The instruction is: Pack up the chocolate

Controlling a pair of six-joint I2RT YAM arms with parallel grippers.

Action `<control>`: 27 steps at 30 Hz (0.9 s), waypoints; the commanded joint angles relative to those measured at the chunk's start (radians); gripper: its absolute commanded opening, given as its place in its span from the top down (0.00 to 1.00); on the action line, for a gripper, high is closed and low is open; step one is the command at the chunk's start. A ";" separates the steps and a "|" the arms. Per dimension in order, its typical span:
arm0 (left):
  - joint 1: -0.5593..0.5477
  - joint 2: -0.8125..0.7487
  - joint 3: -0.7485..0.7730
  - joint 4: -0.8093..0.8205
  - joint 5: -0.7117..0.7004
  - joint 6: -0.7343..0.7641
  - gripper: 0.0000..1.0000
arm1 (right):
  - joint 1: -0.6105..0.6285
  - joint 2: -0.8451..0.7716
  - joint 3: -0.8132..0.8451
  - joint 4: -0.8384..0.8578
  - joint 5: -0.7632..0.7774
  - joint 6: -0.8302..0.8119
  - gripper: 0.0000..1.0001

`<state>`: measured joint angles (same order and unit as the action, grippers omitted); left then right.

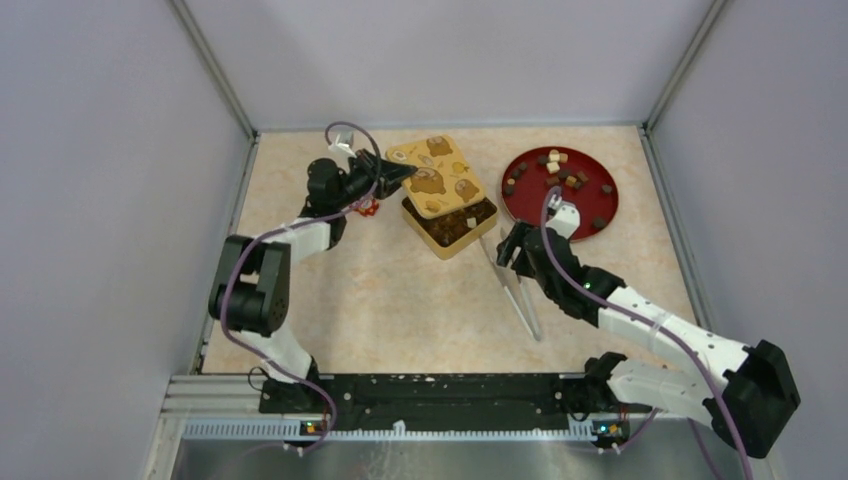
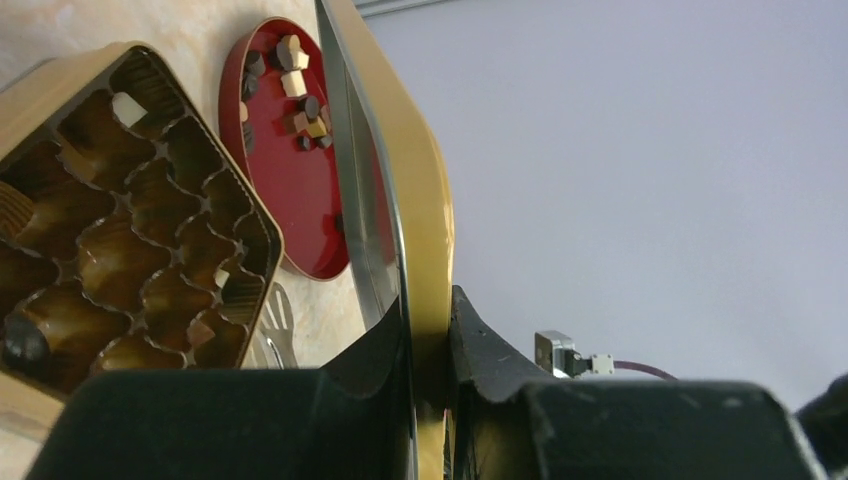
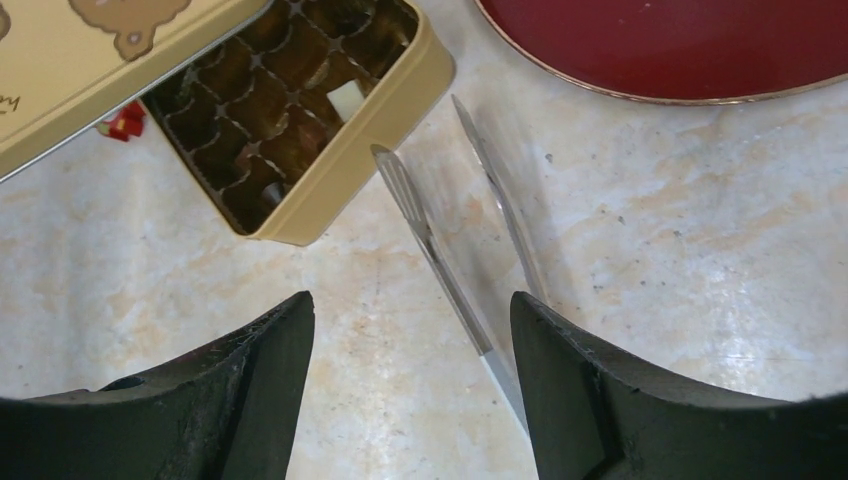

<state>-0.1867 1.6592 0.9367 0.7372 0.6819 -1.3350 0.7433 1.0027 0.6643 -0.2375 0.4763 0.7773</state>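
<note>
The chocolate [image 1: 555, 170], small dark and cream lumps, lies mostly on the red plate [image 1: 530, 202] at the back right. A few pieces sit in the open yellow box [image 1: 450, 253], among them a cream one [image 3: 345, 100]. My left gripper [image 1: 404, 172] is shut on the edge of the square yellow lid [image 1: 440, 180] and holds it tilted above the box. The left wrist view shows the lid [image 2: 425, 200] edge-on between the fingers, with the box [image 2: 60, 80] and plate [image 2: 305, 220] beyond. My right gripper [image 1: 510, 243] is open and empty, well above the metal tongs [image 3: 450, 270].
The tongs [image 1: 515, 285] lie on the table between the box and my right arm. A small red-and-white wrapped sweet [image 1: 367, 208] lies left of the box. Grey walls close in the table on three sides.
</note>
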 commanded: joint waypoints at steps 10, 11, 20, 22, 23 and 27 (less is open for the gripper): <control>-0.095 0.191 -0.026 0.408 -0.149 -0.128 1.00 | -0.004 -0.188 -0.055 -0.167 0.144 0.059 0.29; -0.096 0.210 -0.035 0.440 -0.154 -0.151 1.00 | -0.004 -0.190 -0.057 -0.171 0.148 0.059 0.29; -0.107 0.307 -0.080 0.502 -0.181 -0.177 1.00 | -0.004 -0.131 -0.026 -0.181 0.133 0.041 0.29; -0.114 0.324 -0.065 0.487 -0.173 -0.169 1.00 | -0.004 -0.129 -0.021 -0.173 0.138 0.037 0.30; -0.117 0.330 -0.063 0.484 -0.175 -0.168 1.00 | -0.004 -0.126 -0.016 -0.169 0.140 0.031 0.30; -0.119 0.334 -0.068 0.452 -0.187 -0.159 0.99 | -0.004 -0.110 0.007 -0.173 0.145 0.026 0.30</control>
<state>-0.2985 1.9957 0.8536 1.1381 0.5095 -1.5017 0.7429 0.8783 0.6117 -0.4271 0.6014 0.8188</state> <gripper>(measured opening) 0.189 0.703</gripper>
